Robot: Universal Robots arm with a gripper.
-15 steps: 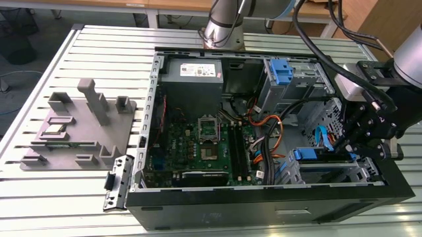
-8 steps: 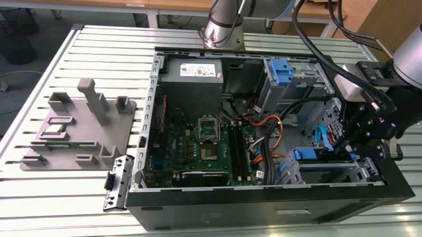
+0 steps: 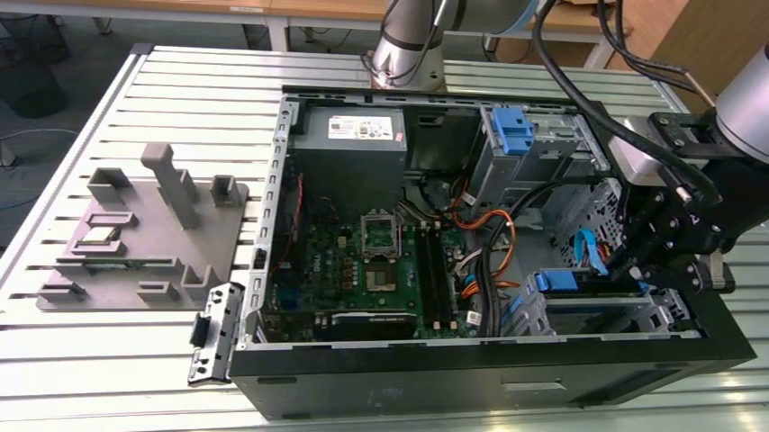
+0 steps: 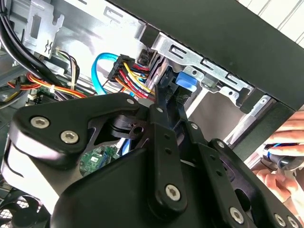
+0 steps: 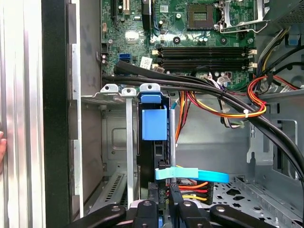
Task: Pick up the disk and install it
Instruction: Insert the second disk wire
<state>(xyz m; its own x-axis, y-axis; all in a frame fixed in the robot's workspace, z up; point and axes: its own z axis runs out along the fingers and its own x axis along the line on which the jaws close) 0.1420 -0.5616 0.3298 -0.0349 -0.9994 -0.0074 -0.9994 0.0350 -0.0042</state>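
On the exterior view's left, a grey fixture (image 3: 139, 234) with several upright posts sits on the slatted desk (image 3: 72, 117), and a silver metal bracket with a black latch lies just beside the open case (image 3: 481, 378). Inside the case, going rightward, come the grey supply box (image 3: 351, 130) at the far wall, the green board (image 3: 360, 270) with one empty processor socket, then a tangle of orange, red and black cables (image 3: 499, 234). Two blue latches (image 3: 511, 130) show: one upright on the far bay, one (image 3: 559, 281) on the near bay.

The disk (image 5: 154, 142) stands on edge in the near bay's metal cage (image 5: 111, 95), its blue rail tab facing up, between the cage wall and the cable bundle. In the first wrist view two thick black cables (image 5: 199, 90) cross just above it, and one light-blue flat cable (image 5: 194, 175) crosses right before the claw (image 5: 164, 202).

The claw (image 3: 643, 270) hangs over the near bay at the exterior view's right, its two fingers drawn close together at the disk's near edge; I cannot tell whether they clamp it. In the second wrist view a person's hand (image 4: 282, 156) rests outside the case wall.
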